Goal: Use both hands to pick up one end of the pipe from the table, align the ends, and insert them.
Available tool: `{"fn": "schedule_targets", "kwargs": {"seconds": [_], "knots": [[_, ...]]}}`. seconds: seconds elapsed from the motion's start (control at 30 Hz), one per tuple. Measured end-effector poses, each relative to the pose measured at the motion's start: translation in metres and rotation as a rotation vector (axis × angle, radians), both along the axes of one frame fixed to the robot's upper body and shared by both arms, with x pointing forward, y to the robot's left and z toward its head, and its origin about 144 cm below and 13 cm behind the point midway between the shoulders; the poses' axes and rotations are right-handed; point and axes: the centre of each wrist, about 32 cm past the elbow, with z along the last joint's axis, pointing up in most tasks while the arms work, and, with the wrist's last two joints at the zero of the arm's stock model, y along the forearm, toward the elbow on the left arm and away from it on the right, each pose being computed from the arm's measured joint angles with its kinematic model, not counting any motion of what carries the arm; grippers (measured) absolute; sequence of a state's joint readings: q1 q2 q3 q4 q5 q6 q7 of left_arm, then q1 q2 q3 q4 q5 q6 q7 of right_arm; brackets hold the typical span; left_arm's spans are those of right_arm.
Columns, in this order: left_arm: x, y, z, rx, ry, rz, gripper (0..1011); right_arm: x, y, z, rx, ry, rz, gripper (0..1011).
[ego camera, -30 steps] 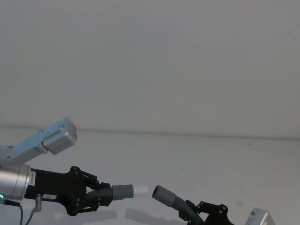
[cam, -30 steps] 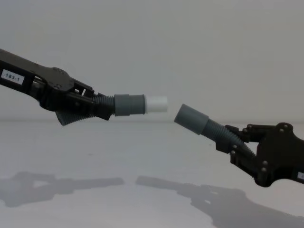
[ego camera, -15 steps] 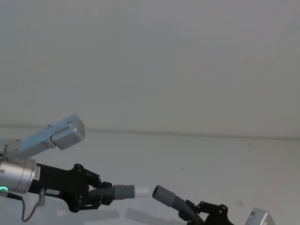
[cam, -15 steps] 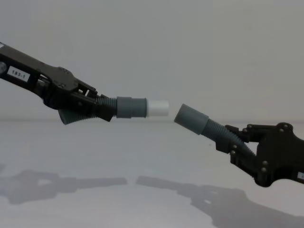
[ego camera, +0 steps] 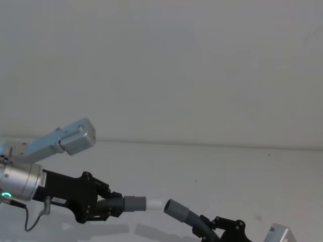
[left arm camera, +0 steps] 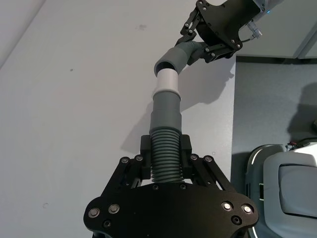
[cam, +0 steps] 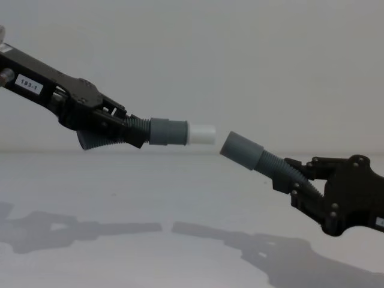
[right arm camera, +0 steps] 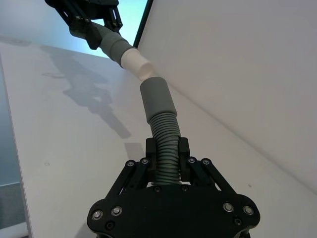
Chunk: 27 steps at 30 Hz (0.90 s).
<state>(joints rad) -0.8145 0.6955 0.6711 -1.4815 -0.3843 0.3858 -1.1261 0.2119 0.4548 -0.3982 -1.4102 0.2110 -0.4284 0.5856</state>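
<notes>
Both pipe pieces hang in the air above the white table (cam: 120, 192). My left gripper (cam: 111, 129) is shut on the ribbed body of the left piece (cam: 165, 132), whose narrow white tip (cam: 202, 133) points right and lies about level. My right gripper (cam: 312, 183) is shut on the ribbed body of the right piece (cam: 273, 167). Its hollow cuff (cam: 241, 150) tilts up and left toward the tip, slightly lower, with a small gap between them. From the head, the tip (ego camera: 154, 204) nearly meets the cuff (ego camera: 176, 209). In the left wrist view the tip (left arm camera: 167, 82) sits beside the cuff's (left arm camera: 173, 58) mouth.
A silver camera block (ego camera: 75, 136) rides above my left arm, and a thin black cable (ego camera: 35, 222) hangs under the wrist. A plain wall stands behind the table. The robot's white body (left arm camera: 292, 183) lies beyond the table edge.
My left gripper has carried its piece a little to the right, narrowing the gap between the white tip and the hollow cuff. The right gripper and its piece have stayed still.
</notes>
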Motion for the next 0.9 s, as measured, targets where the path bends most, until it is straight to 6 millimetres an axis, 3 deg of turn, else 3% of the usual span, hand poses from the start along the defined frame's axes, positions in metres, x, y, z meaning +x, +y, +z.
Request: {"fn": "schedule_targets", "kwargs": {"seconds": [0.9], "knots": [[0.0093,-0.0038,0.0092,0.046,0.008,-0.022,295,0.0000,0.0000,0.0000,0.000,0.000,0.000,227]]}}
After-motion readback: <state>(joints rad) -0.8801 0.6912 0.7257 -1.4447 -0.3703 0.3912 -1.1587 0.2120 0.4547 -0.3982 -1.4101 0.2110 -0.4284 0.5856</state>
